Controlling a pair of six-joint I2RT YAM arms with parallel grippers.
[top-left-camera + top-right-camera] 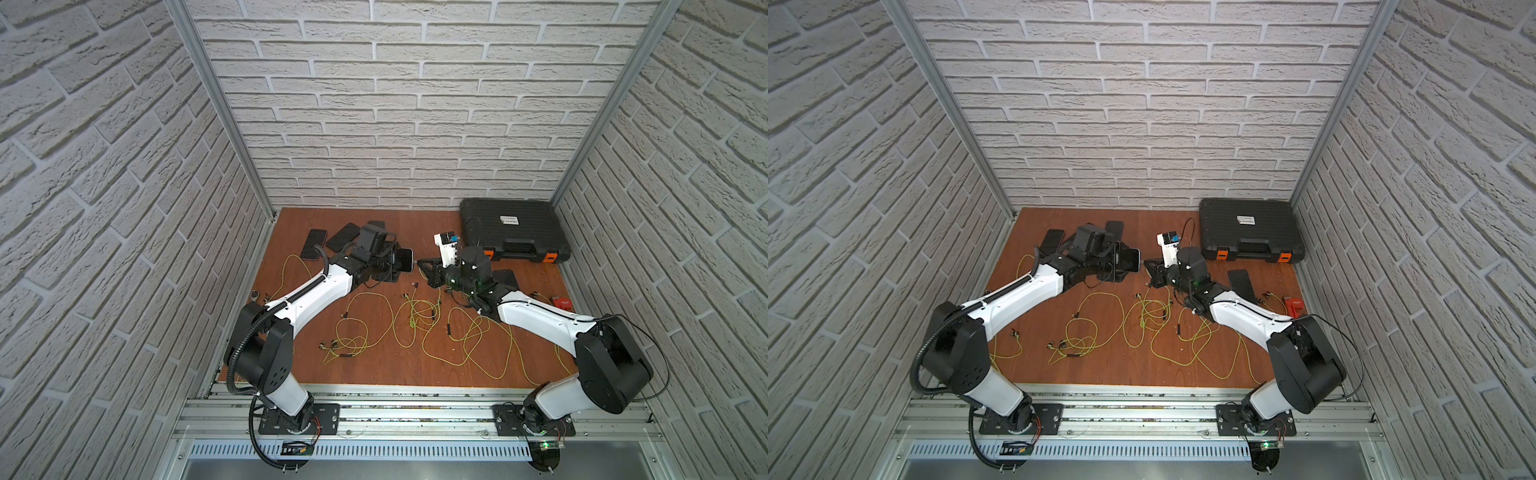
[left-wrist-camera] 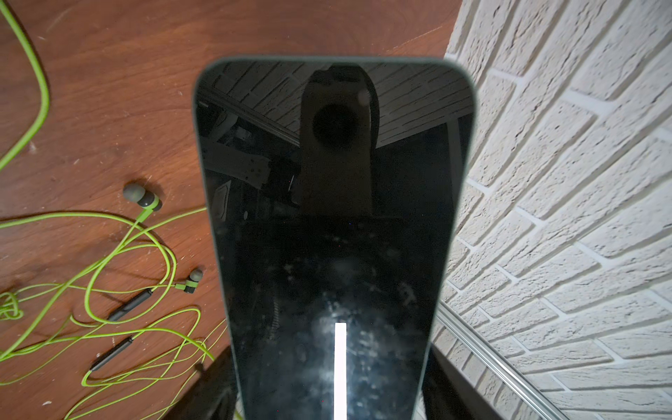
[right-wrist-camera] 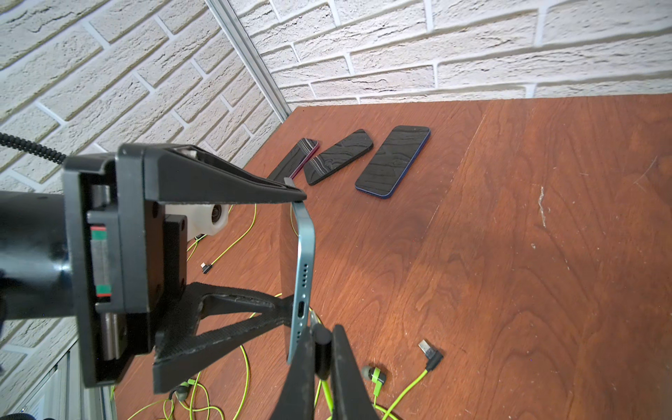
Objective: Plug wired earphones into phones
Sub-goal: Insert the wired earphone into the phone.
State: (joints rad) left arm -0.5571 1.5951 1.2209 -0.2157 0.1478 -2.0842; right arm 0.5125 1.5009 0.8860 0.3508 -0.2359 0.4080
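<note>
Blue-edged black smartphone point(image 2: 334, 236) clamped off brown wooden table point(image 1: 386, 370) between left gripper point(image 3: 295, 249) fingers, right gripper point(image 3: 323, 336) pinched shut on yellow-green earphone's dark plug point(image 3: 322, 351), right wrist view alone shows plug just beside empty port point(image 3: 301, 309), left wrist view only glossy screen

top views: stereo pair, high over the base rail point(image 1: 415, 409), facing down and forward; far off; whole table point(image 1: 386, 372) and walls point(image 1: 415, 104).
left wrist: right behind the held phone point(image 2: 334, 236), looking face-on at its screen; table and wall past it.
right wrist: close, facing that phone's port edge point(image 3: 302, 276); table beyond.
shared: phone in all four; cords point(image 2: 46, 94) too.
</note>
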